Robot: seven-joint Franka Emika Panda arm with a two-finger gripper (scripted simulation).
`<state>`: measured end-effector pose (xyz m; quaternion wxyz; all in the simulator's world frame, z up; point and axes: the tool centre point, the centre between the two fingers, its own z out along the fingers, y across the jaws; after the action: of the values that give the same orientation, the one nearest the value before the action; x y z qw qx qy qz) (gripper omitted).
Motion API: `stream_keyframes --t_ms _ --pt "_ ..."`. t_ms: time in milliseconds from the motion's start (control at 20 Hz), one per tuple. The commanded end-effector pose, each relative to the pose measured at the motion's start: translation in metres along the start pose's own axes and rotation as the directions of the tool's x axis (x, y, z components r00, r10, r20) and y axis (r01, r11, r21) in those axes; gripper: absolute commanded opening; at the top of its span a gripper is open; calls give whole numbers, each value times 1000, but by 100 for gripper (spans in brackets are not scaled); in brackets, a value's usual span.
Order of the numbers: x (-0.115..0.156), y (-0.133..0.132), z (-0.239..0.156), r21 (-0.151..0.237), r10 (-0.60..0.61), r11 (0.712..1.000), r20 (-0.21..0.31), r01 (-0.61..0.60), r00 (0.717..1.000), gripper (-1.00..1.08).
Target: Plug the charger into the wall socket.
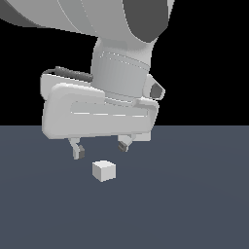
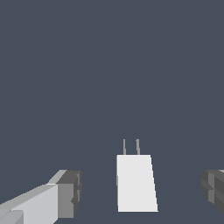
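Fingertips [image 2: 70, 192] of the hand [image 1: 101, 147] hang spread above the charger [image 1: 104, 170] on the surface [image 1: 194, 204]. Pickup is in hand: next, descend straddling it and close. The wall socket shows in part behind the hand.

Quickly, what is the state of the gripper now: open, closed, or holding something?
Gripper: open, holding nothing; its fingers stand apart on either side of the small white cube charger, not touching it.
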<state>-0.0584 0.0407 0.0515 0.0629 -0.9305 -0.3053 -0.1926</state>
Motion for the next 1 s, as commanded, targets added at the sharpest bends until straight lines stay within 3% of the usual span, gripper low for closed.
stream_keyframes --t_ms 0,550,600,950 --pt "-4 0 9 0 -1 1000 1 1 1000 100" --pt "-16 -1 36 1 -4 1000 1 4 1000 100" --pt "-16 -1 36 1 -4 1000 1 4 1000 -100" --pt "-16 -1 36 1 -4 1000 1 4 1000 -100"
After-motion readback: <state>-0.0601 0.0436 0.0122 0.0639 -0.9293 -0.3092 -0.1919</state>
